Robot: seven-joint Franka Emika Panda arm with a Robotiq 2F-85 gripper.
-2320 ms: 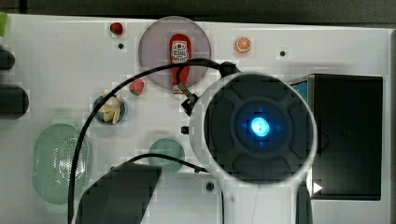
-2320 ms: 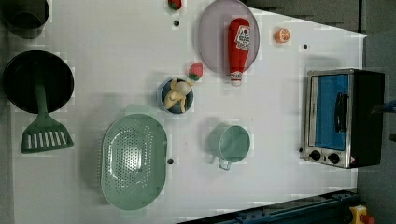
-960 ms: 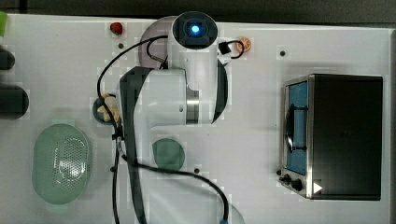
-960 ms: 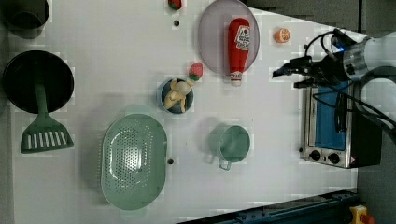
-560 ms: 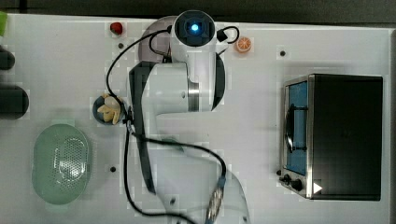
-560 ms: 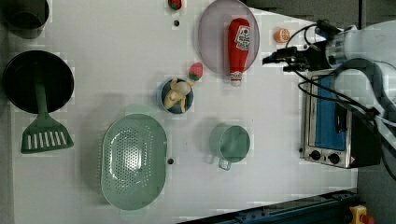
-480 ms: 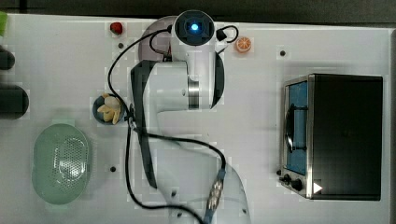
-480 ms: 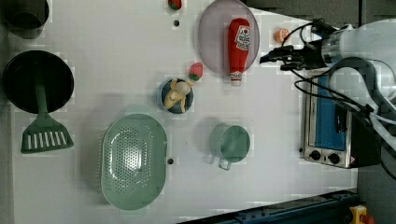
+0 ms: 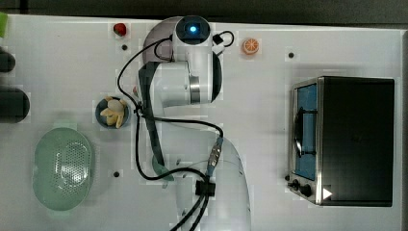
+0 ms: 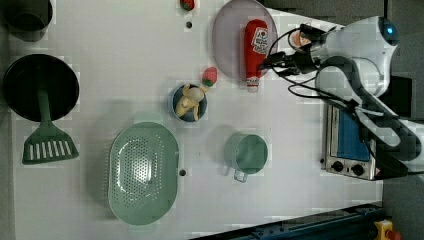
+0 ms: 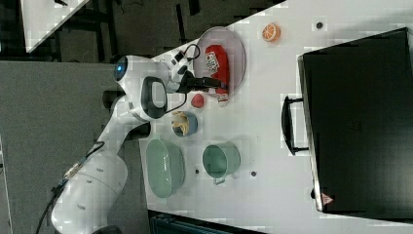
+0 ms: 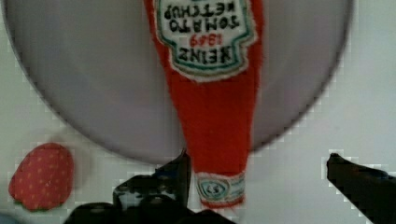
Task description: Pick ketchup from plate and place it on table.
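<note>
The red ketchup (image 10: 255, 45) bottle lies on the pale lilac plate (image 10: 229, 40), its capped neck reaching past the rim onto the white table (image 10: 125, 50). My gripper (image 10: 270, 64) hovers at the neck end, open. In the wrist view the ketchup (image 12: 210, 116) runs down across the plate (image 12: 93, 70), and the cap sits just inside one dark finger (image 12: 180, 170); the other finger (image 12: 355, 179) stands well off to the side. The right view has the gripper (image 11: 216, 85) over the ketchup (image 11: 216, 63). In the top view my arm covers the bottle, leaving a sliver of plate (image 9: 156, 38).
A strawberry (image 10: 210, 76) lies just off the plate, beside a blue dish of banana pieces (image 10: 189, 102). A green colander (image 10: 143, 172), a green cup (image 10: 246, 152), a toaster oven (image 10: 350, 145), an orange slice (image 9: 250, 46) and a black pan with spatula (image 10: 40, 87) share the table.
My arm has come down, bringing the gripper to the bottle's neck end. The ketchup has not moved.
</note>
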